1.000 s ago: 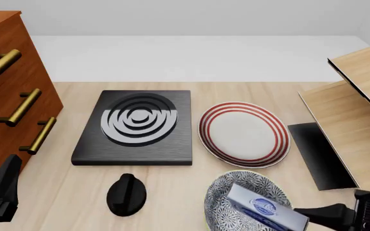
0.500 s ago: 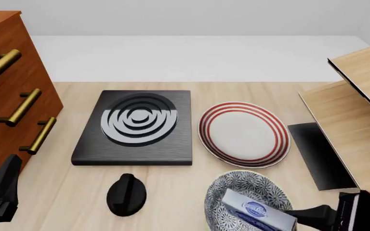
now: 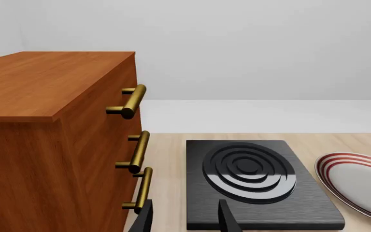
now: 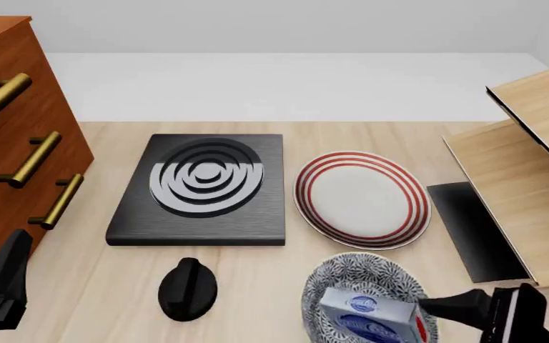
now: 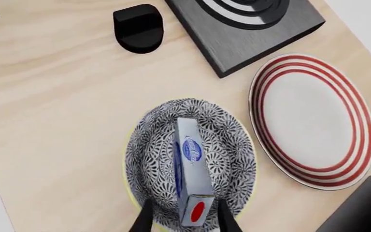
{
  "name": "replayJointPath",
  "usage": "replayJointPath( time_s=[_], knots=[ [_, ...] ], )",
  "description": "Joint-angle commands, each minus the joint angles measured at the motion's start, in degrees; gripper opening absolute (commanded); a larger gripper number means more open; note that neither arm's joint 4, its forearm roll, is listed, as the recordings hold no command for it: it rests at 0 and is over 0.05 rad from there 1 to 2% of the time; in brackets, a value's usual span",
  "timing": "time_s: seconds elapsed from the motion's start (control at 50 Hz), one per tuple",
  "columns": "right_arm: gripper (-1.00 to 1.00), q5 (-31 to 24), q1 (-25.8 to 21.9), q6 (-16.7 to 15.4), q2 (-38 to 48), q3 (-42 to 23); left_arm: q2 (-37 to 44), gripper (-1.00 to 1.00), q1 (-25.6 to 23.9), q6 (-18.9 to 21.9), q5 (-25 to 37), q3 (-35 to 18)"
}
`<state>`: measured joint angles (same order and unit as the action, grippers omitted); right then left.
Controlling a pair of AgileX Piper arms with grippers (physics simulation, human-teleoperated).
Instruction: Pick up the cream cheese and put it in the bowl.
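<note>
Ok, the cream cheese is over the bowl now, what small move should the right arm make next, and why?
Probably lift the right gripper away, as it is already open and has let go. In the right wrist view the cream cheese sits between the fingers, within the outline of the bowl, and the front view agrees. Whether the box already touches the bowl is unclear.

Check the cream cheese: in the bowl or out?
In, as seen from above, though whether it touches the bowl is unclear. The cream cheese is within the outline of the bowl, patterned rim visible around it; right pincer straddles its end.
</note>
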<state>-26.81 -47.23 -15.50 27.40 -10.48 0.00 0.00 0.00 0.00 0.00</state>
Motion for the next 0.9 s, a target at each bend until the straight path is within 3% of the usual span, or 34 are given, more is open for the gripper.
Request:
replayJointPath(
  time_s=[0.02,0.34,0.9],
  knots=[
    [1.00,0.2,-0.5,0.6,0.5,-0.1,0.0,1.00,0.0,0.0,0.0,0.0],
    [1.00,-1.4,-0.9,0.6,-0.3,-1.1,0.0,1.00,0.0,0.0,0.0,0.0],
    [1.00,-16.3,1.7,-1.9,-11.0,-11.9,0.0,1.00,0.0,0.0,0.0,0.0]
  ],
)
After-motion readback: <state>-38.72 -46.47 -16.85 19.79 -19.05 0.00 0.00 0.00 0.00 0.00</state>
